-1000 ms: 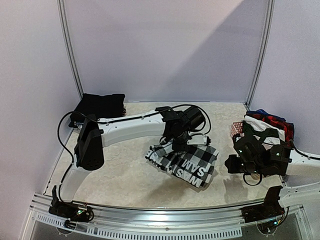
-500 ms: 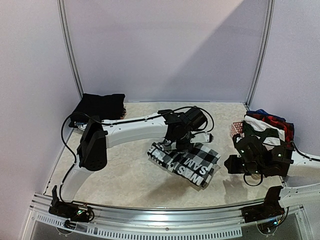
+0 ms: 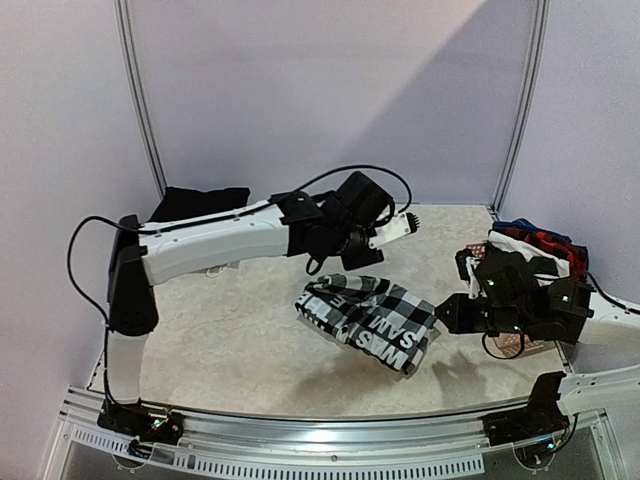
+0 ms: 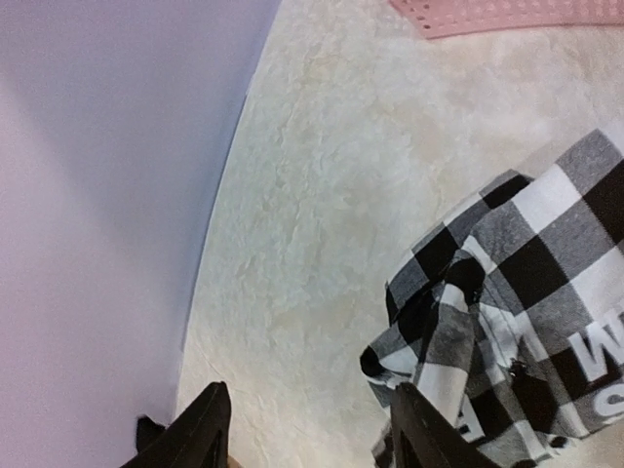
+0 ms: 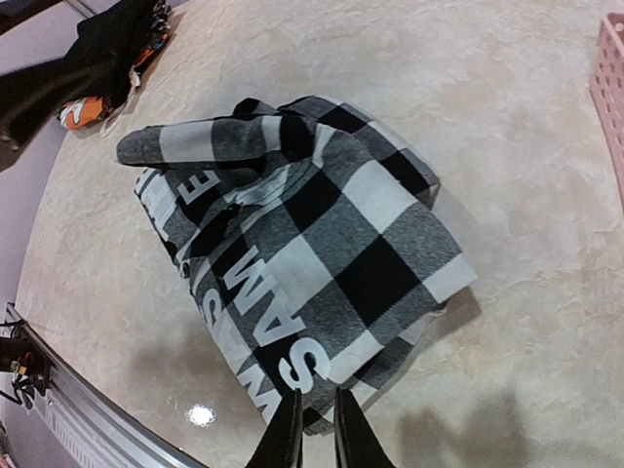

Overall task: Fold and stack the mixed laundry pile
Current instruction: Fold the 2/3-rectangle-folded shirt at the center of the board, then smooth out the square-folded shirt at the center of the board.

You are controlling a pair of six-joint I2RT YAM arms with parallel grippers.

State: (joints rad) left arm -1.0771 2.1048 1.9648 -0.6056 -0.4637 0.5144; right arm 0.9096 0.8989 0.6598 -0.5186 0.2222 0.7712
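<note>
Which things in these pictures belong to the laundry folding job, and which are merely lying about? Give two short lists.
Belong to the job:
- black-and-white checked garment, mid-table
- black garment, far left corner
- heaped clothes, at the right

Lying about:
- pink perforated basket, under the heaped clothes
- table, only the work surface

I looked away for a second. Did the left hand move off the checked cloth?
Yes. The left hand has let go, lifted off the checked cloth and risen almost straight up.
</note>
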